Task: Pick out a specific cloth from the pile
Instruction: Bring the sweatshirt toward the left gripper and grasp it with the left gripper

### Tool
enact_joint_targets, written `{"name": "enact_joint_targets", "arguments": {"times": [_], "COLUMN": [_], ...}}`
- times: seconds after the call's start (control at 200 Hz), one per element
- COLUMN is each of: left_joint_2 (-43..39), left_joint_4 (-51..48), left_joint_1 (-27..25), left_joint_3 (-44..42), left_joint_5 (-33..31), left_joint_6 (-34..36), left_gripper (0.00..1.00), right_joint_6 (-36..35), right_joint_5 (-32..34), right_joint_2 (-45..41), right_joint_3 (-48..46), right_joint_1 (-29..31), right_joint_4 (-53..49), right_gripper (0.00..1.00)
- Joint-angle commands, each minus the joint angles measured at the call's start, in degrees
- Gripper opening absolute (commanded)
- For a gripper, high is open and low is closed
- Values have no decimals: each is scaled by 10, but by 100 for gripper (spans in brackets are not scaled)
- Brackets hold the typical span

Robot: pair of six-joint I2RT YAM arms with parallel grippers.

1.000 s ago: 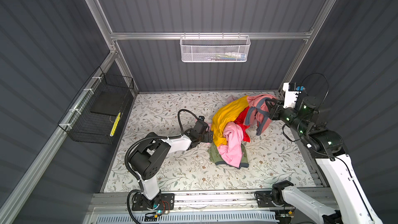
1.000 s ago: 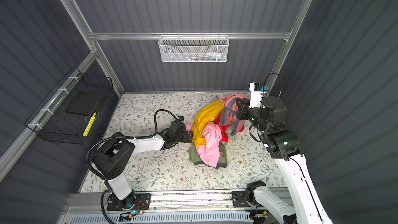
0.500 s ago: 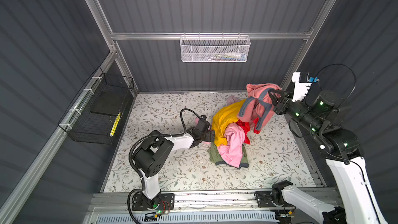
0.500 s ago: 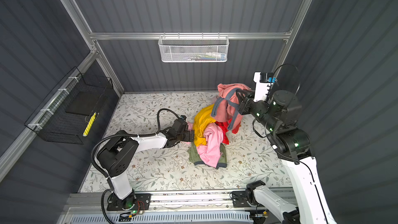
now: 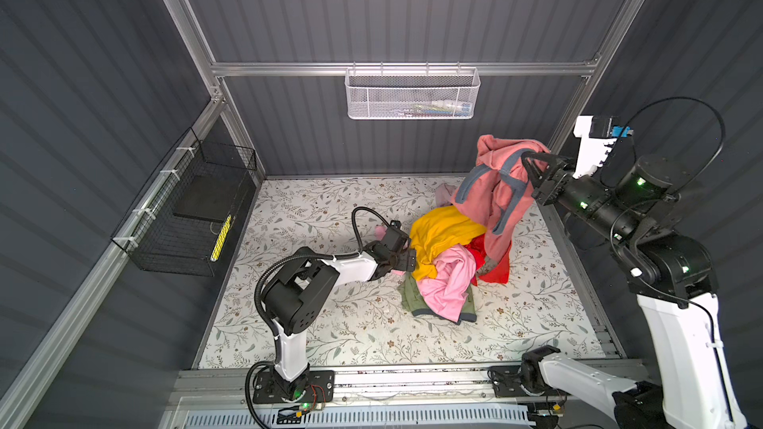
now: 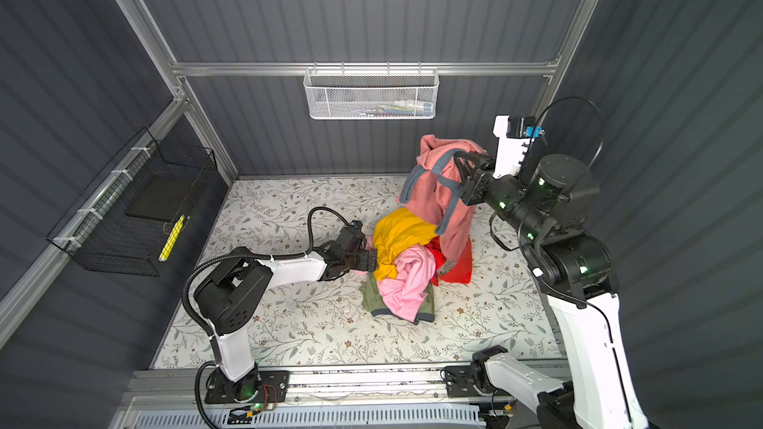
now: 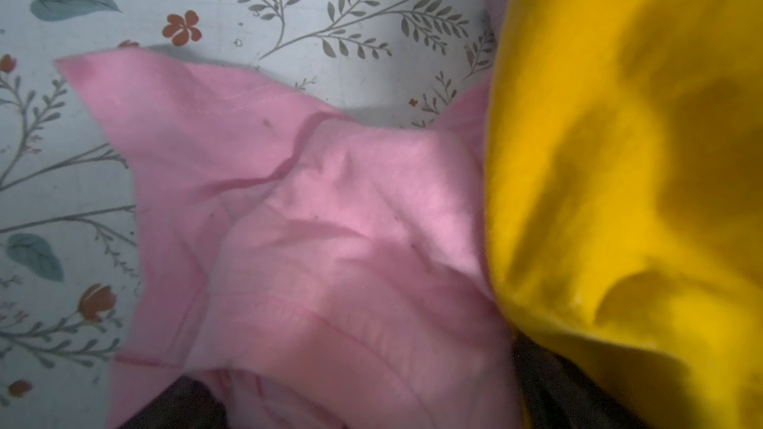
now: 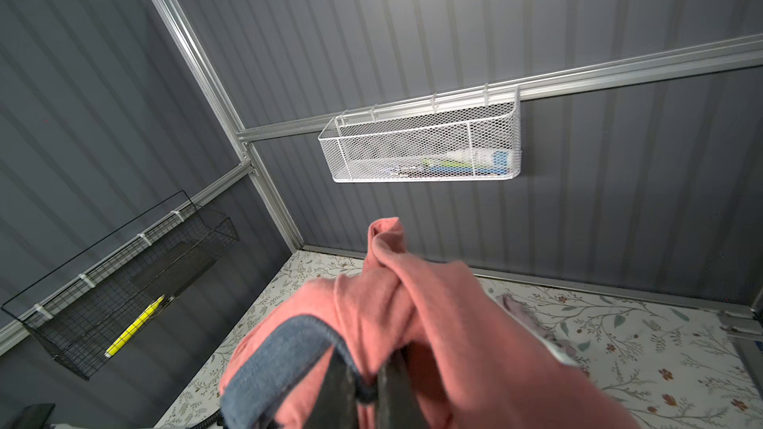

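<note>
The right gripper (image 5: 527, 158) is clamped tight on the cloth (image 5: 491, 196), pinching a bunched fold near the grey-blue trim. In the right wrist view the dark fingers (image 8: 351, 390) close on the salmon-rose fabric beside the trim band. The cloth hangs raised at the far right of the floral tabletop (image 5: 330, 315), and its lower end reaches down to the red garment (image 5: 497, 272) on the right side of the pile (image 5: 446, 266).

The left gripper (image 5: 406, 260) sits low at the pile's left edge with its jaws spread wide, against the mustard yellow garment (image 5: 441, 233). The left wrist view shows the bright pink garment (image 7: 330, 241) lying between the jaws, with the yellow one beside it. An olive green garment (image 5: 408, 299) lies at the pile's near edge. A white mesh basket (image 5: 413, 94) hangs on the far wall and a black wire basket (image 5: 186, 216) on the left wall.
</note>
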Motion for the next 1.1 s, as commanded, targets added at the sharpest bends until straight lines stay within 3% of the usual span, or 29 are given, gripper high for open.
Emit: {"name": "enact_joint_targets", "arguments": {"times": [0.0, 0.36, 0.706, 0.866, 1.096], "left_joint_2": [-13, -110, -211, -256, -282], "left_joint_4": [0, -11, -30, -20, -13], "left_joint_1": [-7, -7, -6, -5, -6], "left_joint_3": [1, -45, -97, -115, -102], "left_joint_5": [-6, -89, -165, -145, -67], "left_joint_6": [-4, 25, 59, 101, 157], "left_gripper": [100, 100, 100, 100, 100], "right_joint_6": [16, 49, 70, 69, 77], "right_joint_5": [-31, -18, 14, 69, 73], "right_joint_2": [13, 0, -27, -34, 9], "right_joint_3": [-30, -249, -429, -498, -539], "right_joint_1": [21, 95, 106, 105, 105], "right_joint_4": [35, 157, 184, 190, 192], "right_gripper": [0, 0, 0, 0, 1]}}
